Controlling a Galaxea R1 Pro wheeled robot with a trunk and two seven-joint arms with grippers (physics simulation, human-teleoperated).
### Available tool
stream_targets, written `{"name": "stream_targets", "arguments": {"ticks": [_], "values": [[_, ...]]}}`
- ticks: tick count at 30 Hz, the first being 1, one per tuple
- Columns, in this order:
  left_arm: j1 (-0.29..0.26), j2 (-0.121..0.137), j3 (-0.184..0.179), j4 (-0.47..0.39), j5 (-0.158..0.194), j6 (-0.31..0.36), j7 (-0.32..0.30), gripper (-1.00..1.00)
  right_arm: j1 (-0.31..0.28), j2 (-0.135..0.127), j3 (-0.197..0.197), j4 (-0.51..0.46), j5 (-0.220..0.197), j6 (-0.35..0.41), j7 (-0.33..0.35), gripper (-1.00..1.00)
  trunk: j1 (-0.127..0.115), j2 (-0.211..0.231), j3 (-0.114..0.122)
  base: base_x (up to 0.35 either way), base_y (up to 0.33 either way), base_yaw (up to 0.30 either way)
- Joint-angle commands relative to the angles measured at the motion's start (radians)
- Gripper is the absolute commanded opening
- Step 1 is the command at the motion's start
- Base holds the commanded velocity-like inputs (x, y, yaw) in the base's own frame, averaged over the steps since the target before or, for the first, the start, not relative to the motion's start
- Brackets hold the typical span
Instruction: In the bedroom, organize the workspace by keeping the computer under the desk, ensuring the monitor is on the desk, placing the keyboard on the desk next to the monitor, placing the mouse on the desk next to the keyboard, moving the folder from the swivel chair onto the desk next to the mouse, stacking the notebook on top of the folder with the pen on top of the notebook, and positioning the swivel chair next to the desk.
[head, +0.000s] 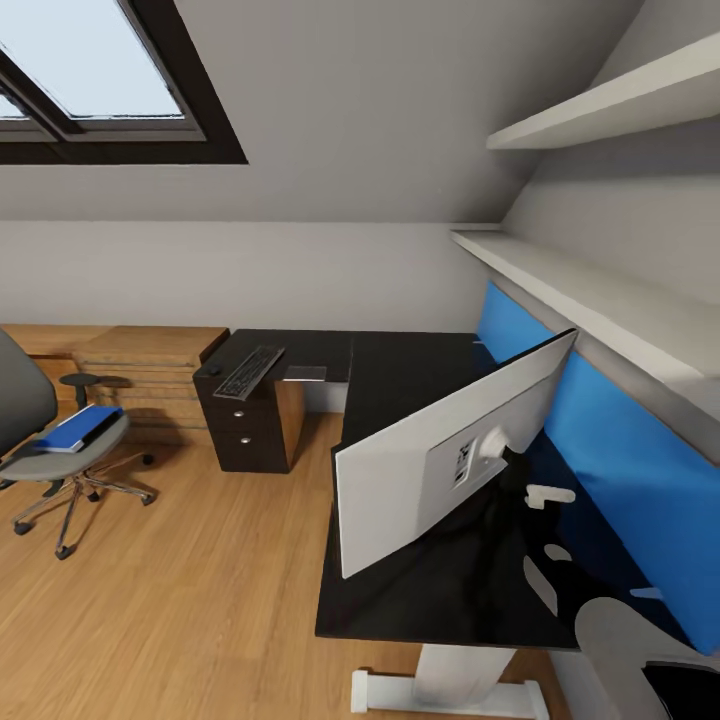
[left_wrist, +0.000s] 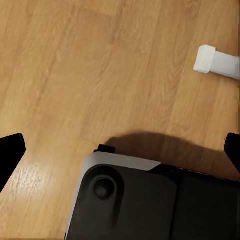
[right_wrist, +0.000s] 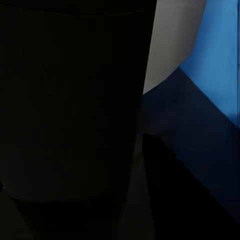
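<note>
The black L-shaped desk (head: 400, 370) runs along the blue wall panel. My right gripper holds the monitor (head: 420, 470) tilted over the desk's near part, pale back towards me. At the far end, over the drawer unit, lies the keyboard (head: 249, 371), with a small dark lump, maybe the mouse (head: 212, 370), to its left and the thin grey notebook (head: 305, 373) to its right. On the swivel chair (head: 60, 455) at left rests the blue folder (head: 80, 427). My left gripper (left_wrist: 120, 155) hangs open over the floor. My right arm (head: 625, 640) reaches behind the monitor. The computer and pen are out of view.
A light wooden shelf unit (head: 150, 375) stands against the back wall left of the desk. White wall shelves (head: 590, 290) overhang the desk at right. The desk's white foot (left_wrist: 215, 62) is close to my base (left_wrist: 150, 200). Wood floor lies between chair and desk.
</note>
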Motion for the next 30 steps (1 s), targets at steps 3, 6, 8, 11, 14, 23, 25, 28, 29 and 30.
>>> {"name": "stream_targets", "arguments": {"ticks": [3,6,8,11,14,23,25,28,29,30], "values": [[0.0,0.001,-0.008,-0.003,0.005,-0.003,0.009,1.0,-0.001,-0.001,0.003,0.001,-0.016,-0.005,0.001,-1.0,0.001,-0.002,-0.002,0.126,-0.176,0.0],[0.0,0.001,-0.007,-0.002,0.005,-0.015,0.009,1.0,-0.001,-0.001,0.003,0.002,-0.016,-0.005,0.001,-1.0,0.001,-0.002,-0.002,0.246,-0.054,0.0],[0.0,0.001,-0.007,-0.002,0.005,-0.023,0.009,1.0,-0.001,-0.001,0.003,0.002,-0.016,-0.005,0.001,-1.0,0.001,-0.002,-0.002,0.292,-0.021,0.0],[0.0,0.001,-0.007,-0.003,0.005,-0.03,0.009,1.0,-0.001,-0.001,0.003,0.002,-0.016,-0.005,0.001,-1.0,0.001,-0.002,-0.002,0.227,-0.007,0.0],[0.0,0.006,-0.006,-0.004,0.005,-0.031,0.01,1.0,-0.001,-0.001,0.003,0.002,-0.016,-0.005,0.001,-1.0,0.001,-0.002,-0.002,0.056,-0.002,0.0],[-0.032,0.159,0.101,-0.01,0.067,0.093,0.007,1.0,-0.001,-0.002,0.003,0.001,-0.016,-0.005,0.001,-1.0,0.001,-0.002,-0.002,0.007,0.0,0.0],[-0.05,0.194,0.155,-0.01,0.137,0.215,0.001,1.0,-0.001,-0.002,0.003,0.001,-0.016,-0.005,0.001,-1.0,0.001,-0.002,-0.002,0.0,0.0,0.0],[-0.059,0.21,0.184,-0.011,0.187,0.267,-0.004,1.0,-0.001,-0.002,0.003,0.001,-0.016,-0.005,0.001,-1.0,0.001,-0.002,-0.002,0.0,0.0,0.0],[-0.061,0.211,0.188,-0.011,0.193,0.268,-0.005,1.0,-0.001,-0.002,0.003,0.001,-0.016,-0.005,0.001,-1.0,0.001,-0.002,-0.002,0.0,0.0,0.0],[-0.061,0.212,0.19,-0.011,0.198,0.268,-0.006,1.0,-0.001,-0.002,0.003,0.001,-0.016,-0.005,0.001,-1.0,0.001,-0.002,-0.002,0.0,0.0,0.0]]}}
